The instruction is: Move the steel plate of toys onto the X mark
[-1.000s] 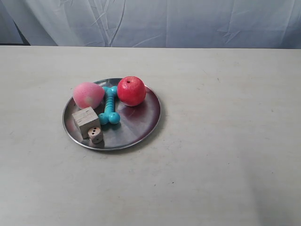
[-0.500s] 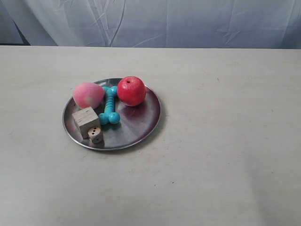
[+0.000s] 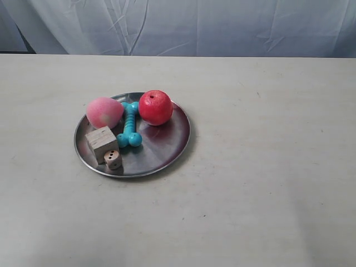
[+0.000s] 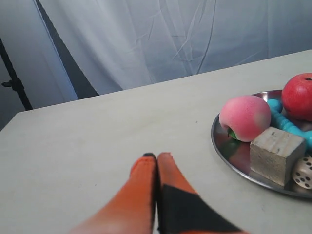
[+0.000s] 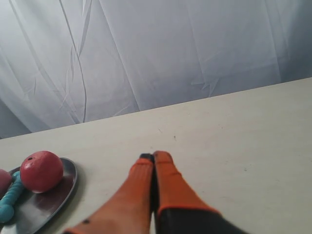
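- Exterior: steel plate (image 3: pixel 164 146) lies flat on the pale worktop (image 3: pixel 267 167), left of centre. On it: peach (image 3: pixel 104 111) and apple (image 3: pixel 155 107) at the far side, turquoise bone chew (image 3: pixel 130 125) between them; wooden cube (image 3: pixel 102 143) and die (image 3: pixel 113 159) touching, by the near rim.
- Left wrist: left hand (image 4: pixel 157 156) closed, orange fingers pressed together, holding nothing. Steel plate near, apart from it.
- Right wrist: right hand (image 5: pixel 153 156) likewise closed, empty. Apple side of the steel plate near, untouched.

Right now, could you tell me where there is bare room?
The pale table around the round shiny steel plate is bare. On it, the patch between red apple, turquoise bone-shaped chew and rim is free; elsewhere, crowded.
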